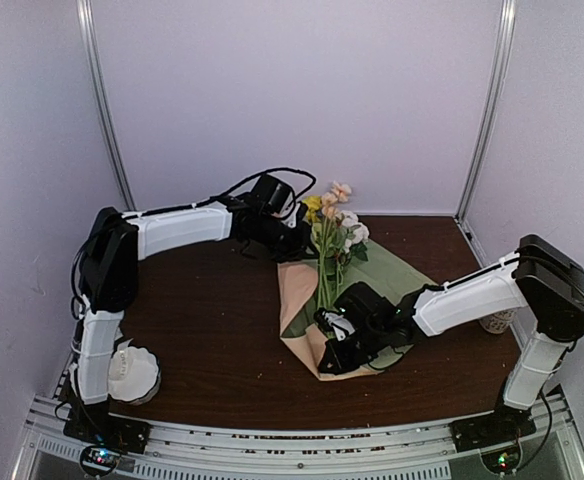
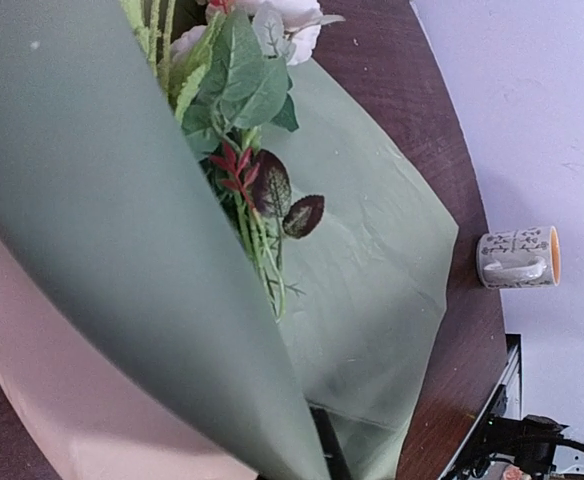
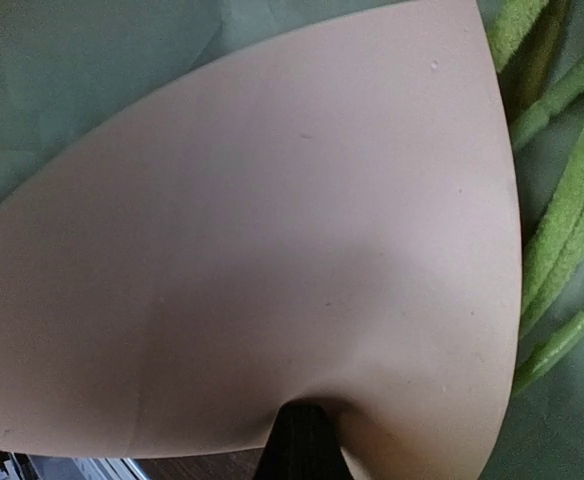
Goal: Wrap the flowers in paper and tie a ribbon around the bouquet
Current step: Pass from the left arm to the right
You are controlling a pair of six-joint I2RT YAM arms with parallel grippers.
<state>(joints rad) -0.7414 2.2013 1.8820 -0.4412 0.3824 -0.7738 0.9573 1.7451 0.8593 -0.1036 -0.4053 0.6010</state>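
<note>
The left jaws and right jaws each pinch the paper [image 1: 294, 300], peach outside and sage inside, curled beside green-stemmed flowers [image 1: 328, 248] between them.

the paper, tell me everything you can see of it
The paper is one thin matte sheet, sage green on one side and peach-pink on the other, spread on the brown table with the flowers lying on it. The left gripper holds its far left edge raised, curling it toward the stems; the right gripper pinches the near corner, folded up with the peach side showing.
</note>
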